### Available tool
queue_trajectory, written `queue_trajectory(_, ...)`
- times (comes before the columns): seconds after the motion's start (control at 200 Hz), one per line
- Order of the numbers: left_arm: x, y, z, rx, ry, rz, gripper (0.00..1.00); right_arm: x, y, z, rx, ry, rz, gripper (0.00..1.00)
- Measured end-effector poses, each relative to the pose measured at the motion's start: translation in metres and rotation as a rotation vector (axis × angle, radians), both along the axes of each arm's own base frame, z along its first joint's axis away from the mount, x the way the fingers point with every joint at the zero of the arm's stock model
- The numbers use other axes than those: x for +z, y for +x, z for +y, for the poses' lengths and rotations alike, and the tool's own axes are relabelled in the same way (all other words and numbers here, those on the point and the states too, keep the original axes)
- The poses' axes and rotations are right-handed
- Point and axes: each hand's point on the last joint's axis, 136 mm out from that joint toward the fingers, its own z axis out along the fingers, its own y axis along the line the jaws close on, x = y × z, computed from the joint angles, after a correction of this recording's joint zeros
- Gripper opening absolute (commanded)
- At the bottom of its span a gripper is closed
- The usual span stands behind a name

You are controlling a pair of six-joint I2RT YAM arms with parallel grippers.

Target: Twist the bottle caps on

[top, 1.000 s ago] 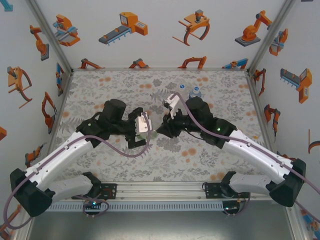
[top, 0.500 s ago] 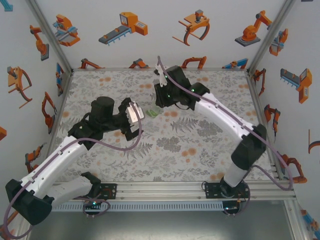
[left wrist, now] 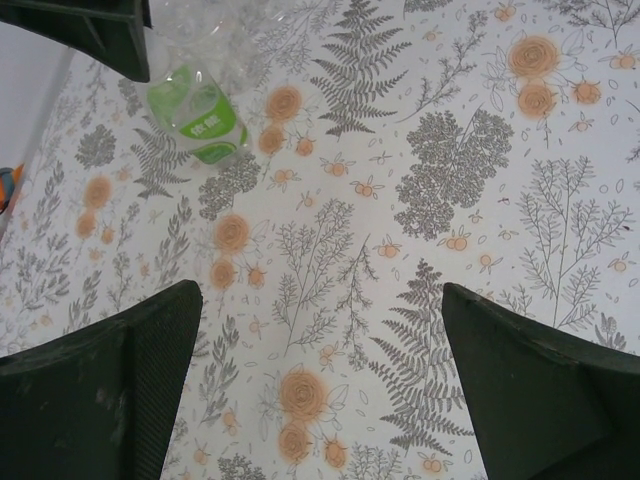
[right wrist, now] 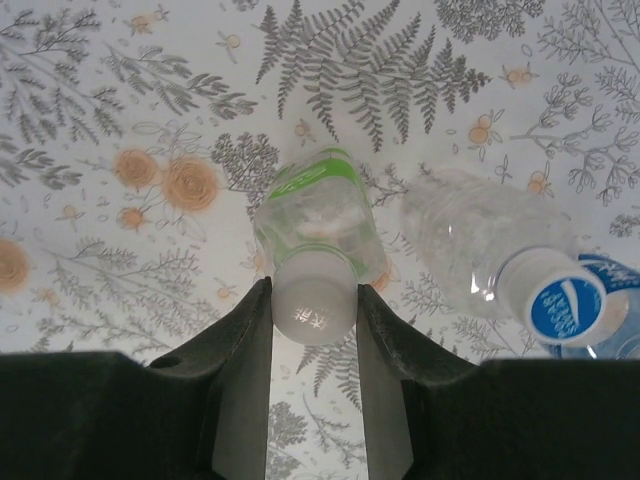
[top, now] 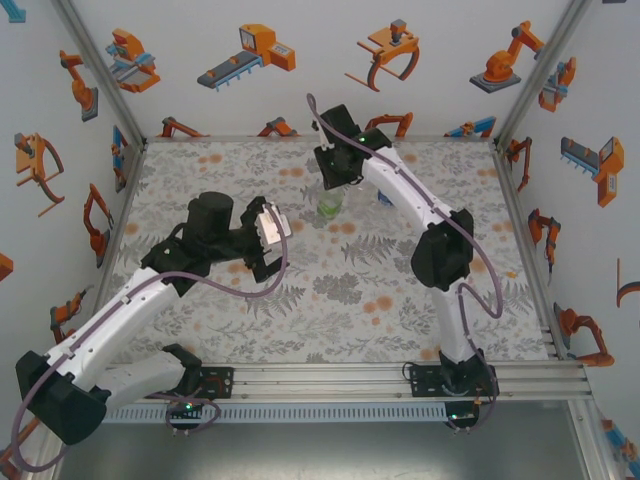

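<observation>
Bottle caps first: the white cap (right wrist: pixel 312 312) sat on the neck of the green bottle (right wrist: pixel 312 215), and your right claw (right wrist: pixel 313 292) was clenched on it, one finger pressed to each side, seen straight down the wrist camera. From overhead, that bottle stood, upright as far as I could judge, on the far side of the floral table (top: pixel 400 300), roughly twelve o'clock from the arm bases. Your right arm was stretched long across the cloth, with the claw sitting right on top of the bottle. Just beside it, at three o'clock in the right wrist view, you had a clear bottle (right wrist: pixel 470 240) wearing its own blue-printed cap (right wrist: pixel 563 305). The two bottles were close, but I couldn't tell whether they touched. Your left claw (left wrist: pixel 320 300) hung released over the fern and rose print, fingers spread wide. From overhead it sat at about eight o'clock from the green bottle, apart from it. Through the left wrist camera the green bottle showed at eleven o'clock, with a dark finger of the right claw above it and crinkled clear plastic at twelve.
</observation>
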Motion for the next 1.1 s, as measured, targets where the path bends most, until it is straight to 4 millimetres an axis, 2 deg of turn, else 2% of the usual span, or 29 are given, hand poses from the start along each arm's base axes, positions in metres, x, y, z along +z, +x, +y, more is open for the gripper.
queue_trajectory(0.165, -0.003, 0.0, 0.0, 0.0, 0.008, 0.01, 0.97, 0.0, 0.01, 0.004, 0.008, -0.01, -0.015, 0.01)
queue_trajectory(0.36, -0.005, 0.0, 0.0, 0.0, 0.011, 0.014, 0.97, 0.0, 0.013, 0.006, 0.008, -0.012, -0.014, 0.39)
queue_trajectory(0.441, -0.006, 0.0, 0.0, 0.0, 0.014, 0.018, 0.97, 0.0, 0.012, 0.006, 0.009, -0.013, -0.011, 0.48)
queue_trajectory(0.581, -0.008, 0.001, 0.0, 0.002, 0.018, 0.023, 0.97, 0.0, 0.012, 0.005, 0.012, -0.021, -0.005, 0.52)
queue_trajectory(0.886, -0.006, 0.013, 0.008, 0.058, 0.019, 0.009, 0.97, 0.026, 0.01, -0.001, 0.012, -0.027, -0.05, 0.57)
queue_trajectory(0.981, -0.004, 0.02, 0.012, 0.102, 0.015, 0.006, 0.97, 0.041, 0.002, -0.013, -0.002, -0.04, -0.071, 0.59)
queue_trajectory(1.096, -0.002, 0.029, 0.016, 0.163, 0.013, 0.013, 0.97, 0.067, -0.012, -0.038, -0.033, -0.054, -0.11, 0.63)
